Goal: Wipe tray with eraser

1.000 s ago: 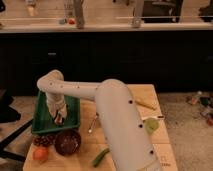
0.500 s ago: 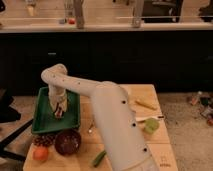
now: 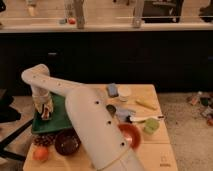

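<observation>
Where the hand hangs: the white arm's hand (image 3: 46,111) is low over the left end of the green rectangular plastic tray (image 3: 57,119), wrist pointing down from the bent elbow above it.
Hand state: cannot tell whether it is spread or pressed together.
Eraser: the small dark block cannot be made out apart from the hand's tip; I judge it to be under the hand, at or near the tray floor.
Tray: on the wooden bench (image 3: 150,150); its right end is hidden behind the thick white upper arm.
Key relation: the bare green floor lies to the right of the hand and toward the tray's near rim, so a wiping stroke most likely runs rightward from the left wall.
Long axis of tray: cannot tell, with 1 end covered.
Near the tray: a dark brown round bowl (image 3: 67,142) just beyond its near rim, and an orange round fruit (image 3: 40,153) off the near-left corner.
Risk: a stroke carried past the near rim could meet the bowl.
</observation>
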Robot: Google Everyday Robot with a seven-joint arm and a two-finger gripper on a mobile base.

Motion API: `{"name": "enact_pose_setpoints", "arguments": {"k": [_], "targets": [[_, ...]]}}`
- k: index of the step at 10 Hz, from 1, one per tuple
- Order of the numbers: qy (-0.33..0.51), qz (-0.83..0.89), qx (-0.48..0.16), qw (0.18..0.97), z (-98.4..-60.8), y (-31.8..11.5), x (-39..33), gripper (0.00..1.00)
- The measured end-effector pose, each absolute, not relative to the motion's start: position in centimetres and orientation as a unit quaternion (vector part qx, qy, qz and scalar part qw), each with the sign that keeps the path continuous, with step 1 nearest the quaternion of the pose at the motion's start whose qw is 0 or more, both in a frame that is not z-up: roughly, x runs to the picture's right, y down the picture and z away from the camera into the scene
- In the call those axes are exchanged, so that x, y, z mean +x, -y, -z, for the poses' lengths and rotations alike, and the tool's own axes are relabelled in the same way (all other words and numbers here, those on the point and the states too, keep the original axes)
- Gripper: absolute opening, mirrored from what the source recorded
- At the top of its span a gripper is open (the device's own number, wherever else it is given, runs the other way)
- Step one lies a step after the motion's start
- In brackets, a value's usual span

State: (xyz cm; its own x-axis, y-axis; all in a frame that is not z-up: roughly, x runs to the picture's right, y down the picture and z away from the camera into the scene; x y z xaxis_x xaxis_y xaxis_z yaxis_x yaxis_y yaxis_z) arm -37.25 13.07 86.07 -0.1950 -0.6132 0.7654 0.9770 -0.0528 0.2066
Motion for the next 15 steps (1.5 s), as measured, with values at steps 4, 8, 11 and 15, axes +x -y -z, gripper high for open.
{"name": "enact_pose_setpoints", "arguments": {"k": [4,8,11,15], "targets": [[0.341,0.699,-0.259,0.572,-83.8,-15.4,-35.3,0.0],[0.324,0.661,-0.276,0.618,-82.9,-17.1,-29.3,0.0],[0.319,0.612,-0.28,0.667,-84.8,-15.1,-26.6,0.0],[0.326,0.583,-0.285,0.687,-87.9,-13.0,-26.3,0.0]]}}
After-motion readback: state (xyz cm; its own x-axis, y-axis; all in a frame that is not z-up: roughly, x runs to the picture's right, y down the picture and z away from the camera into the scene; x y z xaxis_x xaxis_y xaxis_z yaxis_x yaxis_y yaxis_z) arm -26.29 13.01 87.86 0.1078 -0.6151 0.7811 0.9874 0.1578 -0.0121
